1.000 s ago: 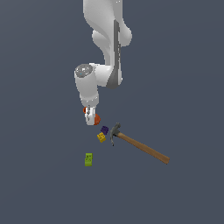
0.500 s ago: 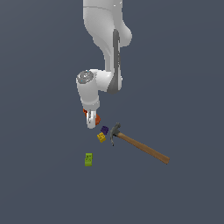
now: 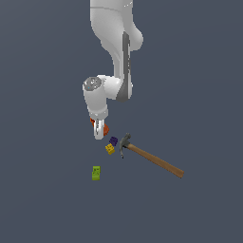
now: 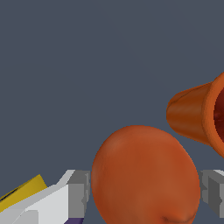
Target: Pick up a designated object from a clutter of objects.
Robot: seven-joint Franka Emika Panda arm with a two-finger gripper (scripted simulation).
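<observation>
- The gripper [image 4: 142,192] is down at the clutter, its fingers [image 4: 78,192] spread wide with the orange-red ball [image 4: 146,175] between them; I see no contact yet.
- The ball lies on the floor just beside the upright orange-red cup [image 4: 197,113], with no edge near.
- Reaching looks done; closing and lifting remain.

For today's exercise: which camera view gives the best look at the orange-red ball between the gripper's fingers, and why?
The wrist view. There the orange-red ball fills the foreground, its rounded shape plain between the two grey fingers, with the cup beside it. In the exterior view only a small orange patch shows beside the gripper, mostly hidden by it.
</observation>
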